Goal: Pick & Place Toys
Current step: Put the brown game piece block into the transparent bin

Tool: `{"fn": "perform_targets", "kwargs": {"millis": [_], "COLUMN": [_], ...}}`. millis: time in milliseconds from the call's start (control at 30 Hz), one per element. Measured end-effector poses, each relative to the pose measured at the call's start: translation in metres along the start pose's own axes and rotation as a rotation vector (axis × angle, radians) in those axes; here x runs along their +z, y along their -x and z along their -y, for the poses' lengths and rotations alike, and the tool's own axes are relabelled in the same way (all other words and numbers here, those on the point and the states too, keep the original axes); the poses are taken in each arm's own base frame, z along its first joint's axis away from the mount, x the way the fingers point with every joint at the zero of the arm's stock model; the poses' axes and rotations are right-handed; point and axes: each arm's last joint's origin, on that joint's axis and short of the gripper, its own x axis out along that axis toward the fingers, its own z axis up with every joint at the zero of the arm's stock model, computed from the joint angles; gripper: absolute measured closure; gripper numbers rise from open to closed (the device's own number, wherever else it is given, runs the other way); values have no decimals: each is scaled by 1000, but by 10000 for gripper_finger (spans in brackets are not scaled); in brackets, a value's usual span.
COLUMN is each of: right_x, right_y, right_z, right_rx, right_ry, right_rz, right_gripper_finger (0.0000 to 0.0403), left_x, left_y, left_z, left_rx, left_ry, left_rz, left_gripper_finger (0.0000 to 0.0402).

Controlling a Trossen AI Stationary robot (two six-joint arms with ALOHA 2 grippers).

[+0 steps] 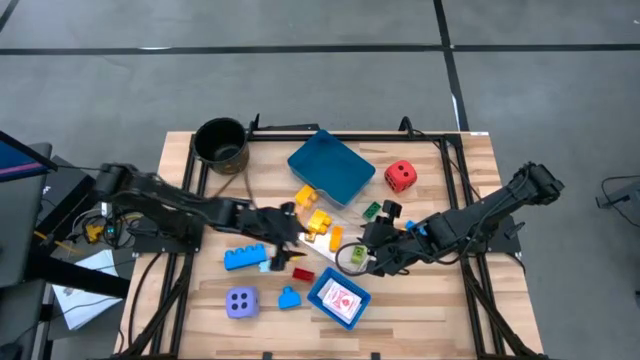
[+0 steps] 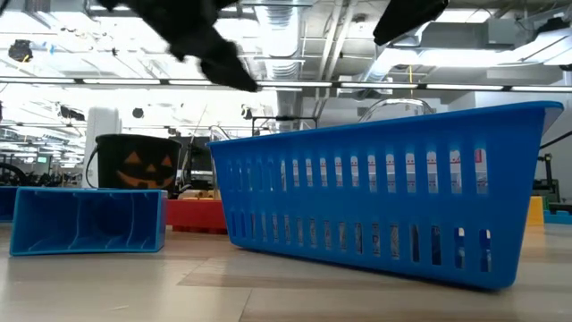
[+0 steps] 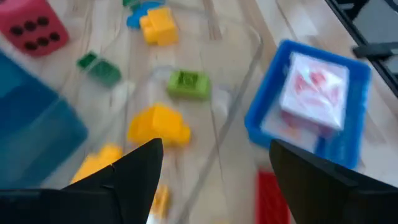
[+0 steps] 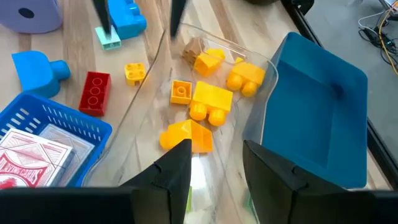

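Several yellow bricks lie inside a clear plastic tray at the table's middle, with a green brick beside them. My right gripper stands at that tray's right end, its fingers around the rim. My left gripper hovers open over the tray's left end and holds nothing. A long blue brick, a red brick, a small blue piece and a lavender die rest on the wood nearby. A red die sits farther back. My right gripper comes slanting down from the table's right side at the clear tray's near rim, which runs in between the two fingers. The fingers hide the exact place of contact. The tray's far part lies on the table with the yellow bricks in it.
A small blue basket with a red-printed card stands near the front edge. A larger blue tray lies behind the bricks, and a dark round pot sits at the back left. Bare wood shows at the front right.
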Motion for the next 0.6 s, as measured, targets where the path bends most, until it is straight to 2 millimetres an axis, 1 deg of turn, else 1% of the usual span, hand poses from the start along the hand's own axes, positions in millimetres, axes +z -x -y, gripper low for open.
{"fn": "perform_targets", "kwargs": {"millis": [167, 300, 433, 600], "right_x": [1, 2, 3, 5], "right_y": [1, 0, 0, 0], "right_z": [0, 1, 1, 0], "right_rx": [3, -1, 2, 8], "right_ry": [-5, -11, -20, -33], "right_rz": [7, 7, 19, 36], "right_gripper_finger": [267, 267, 267, 267], "left_x": [-25, -47, -69, -86], "left_y": [37, 54, 57, 47], "left_z": [-5, -10, -17, -31], "left_rx": [25, 92, 242, 320], "left_ry": [51, 36, -2, -15], "left_rz": [30, 53, 63, 84], "left_gripper_finger": [110, 110, 110, 110]}}
